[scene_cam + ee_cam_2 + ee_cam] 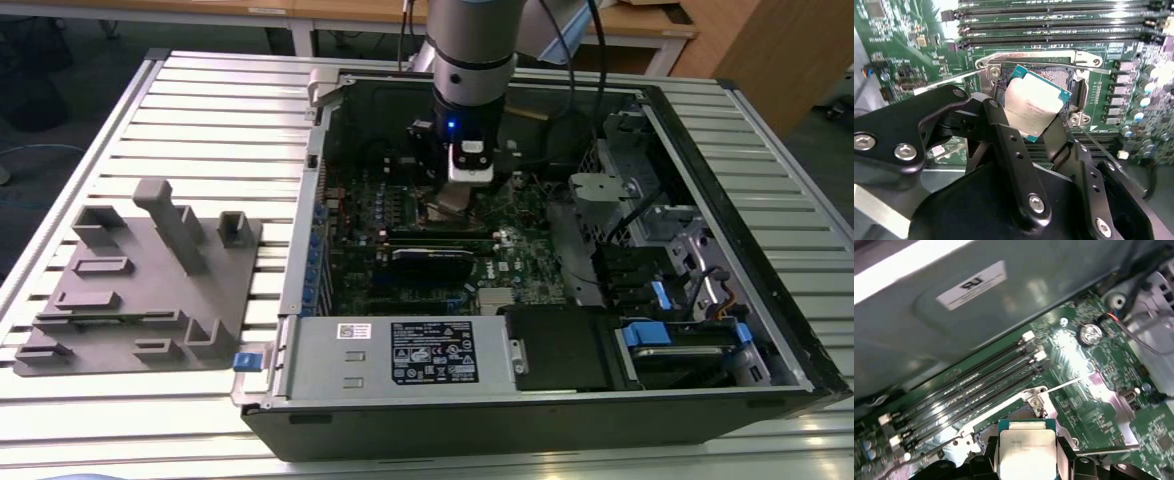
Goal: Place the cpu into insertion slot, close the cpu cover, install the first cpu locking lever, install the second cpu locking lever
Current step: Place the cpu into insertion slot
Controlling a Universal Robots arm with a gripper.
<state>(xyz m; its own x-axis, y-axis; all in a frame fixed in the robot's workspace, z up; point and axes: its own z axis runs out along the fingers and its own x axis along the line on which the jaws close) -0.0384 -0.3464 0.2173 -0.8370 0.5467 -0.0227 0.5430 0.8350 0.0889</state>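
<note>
My gripper [1031, 114] is shut on the cpu [1035, 101], a small square chip with a silvery top and a teal edge. Black fingers [1000, 120] clamp two opposite sides of it. The chip hangs tilted just above the insertion slot [1077, 80], whose dark centre lies uncovered inside a silvery border [1036, 56]. In the first wrist view the cpu [1026, 449] sits over the slot's corner [1030, 396]. Thin metal lever rods [1066, 385] stick out beside the slot. I cannot clearly make out the cpu cover. In the exterior view the gripper [451, 200] reaches down inside the open computer case.
Long black memory slots [1054, 22] run close beside the socket on the green motherboard [527, 250]. The case walls [314, 200], a drive cage [641, 230] and the power supply [400, 355] hem the arm in. A grey fixture block [140, 280] sits on the slatted table at the exterior view's left.
</note>
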